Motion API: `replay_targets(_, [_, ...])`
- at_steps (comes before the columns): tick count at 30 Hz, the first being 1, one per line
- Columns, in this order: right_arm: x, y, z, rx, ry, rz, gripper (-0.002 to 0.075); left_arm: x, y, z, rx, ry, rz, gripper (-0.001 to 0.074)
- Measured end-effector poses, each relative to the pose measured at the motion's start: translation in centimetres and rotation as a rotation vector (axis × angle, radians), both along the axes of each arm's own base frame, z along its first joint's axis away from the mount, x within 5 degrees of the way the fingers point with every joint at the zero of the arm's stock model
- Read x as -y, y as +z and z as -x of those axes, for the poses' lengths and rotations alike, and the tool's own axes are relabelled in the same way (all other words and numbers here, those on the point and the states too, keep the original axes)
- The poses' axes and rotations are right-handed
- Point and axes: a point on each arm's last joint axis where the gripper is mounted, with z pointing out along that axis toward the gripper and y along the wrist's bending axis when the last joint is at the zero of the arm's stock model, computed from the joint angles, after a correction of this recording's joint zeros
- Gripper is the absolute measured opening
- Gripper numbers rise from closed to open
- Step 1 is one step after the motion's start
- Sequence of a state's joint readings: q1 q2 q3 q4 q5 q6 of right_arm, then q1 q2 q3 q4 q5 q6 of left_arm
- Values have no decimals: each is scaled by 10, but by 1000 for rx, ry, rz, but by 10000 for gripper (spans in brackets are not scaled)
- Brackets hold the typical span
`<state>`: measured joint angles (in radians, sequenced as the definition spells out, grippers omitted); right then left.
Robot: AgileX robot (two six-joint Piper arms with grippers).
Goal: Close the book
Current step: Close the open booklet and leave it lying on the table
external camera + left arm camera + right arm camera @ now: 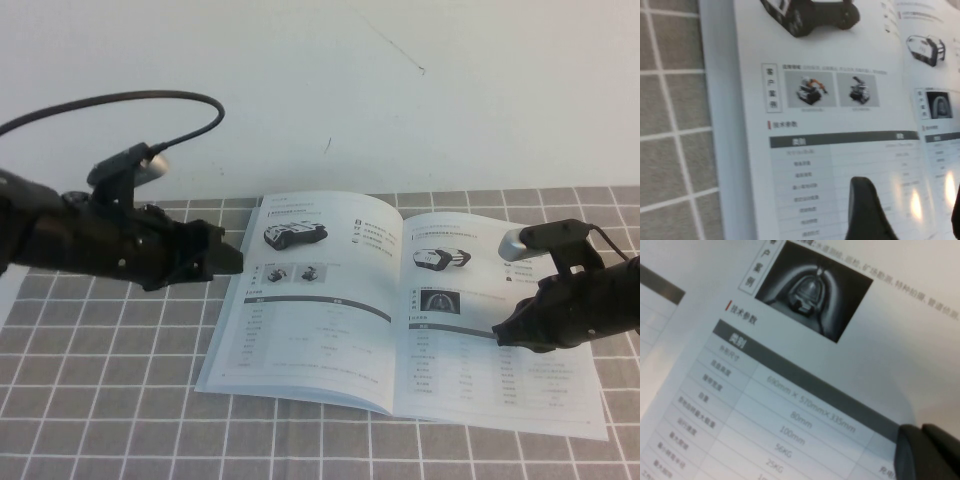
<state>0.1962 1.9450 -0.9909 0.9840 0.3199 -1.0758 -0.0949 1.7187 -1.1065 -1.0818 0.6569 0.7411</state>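
Under right gripper [502, 336], beside left gripper [228, 258]: open book [320, 330] (long axis L-R)

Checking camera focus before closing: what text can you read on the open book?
Open white glossy book, right-page table near the right gripper:
"690mm × 570mm×335mm"
"80mm"
"100mm"
"56KG"
"25KG"
Left page, by the left gripper:
"客户案例"
"技术参数"
Remaining print is too blurred.
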Motion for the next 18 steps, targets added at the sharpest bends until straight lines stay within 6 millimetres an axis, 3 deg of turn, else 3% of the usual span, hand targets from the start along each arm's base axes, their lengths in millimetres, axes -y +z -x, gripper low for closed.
replay_targets(5, [0, 0, 0, 1, 1, 0, -3, -5, 26, -7, -48, -69, -144, 333])
replay_targets(11, [0, 0, 0, 3, 6, 3, -3, -11, 48, 3, -162, -281, -309, 332])
replay_targets(15, [0, 0, 0, 7, 15, 7, -3, -15, 46, -1, -204, -219, -332, 332])
replay_targets(18, [0, 0, 0, 8, 19, 7, -3, -16, 30, -14, -218, -155, -340, 332])
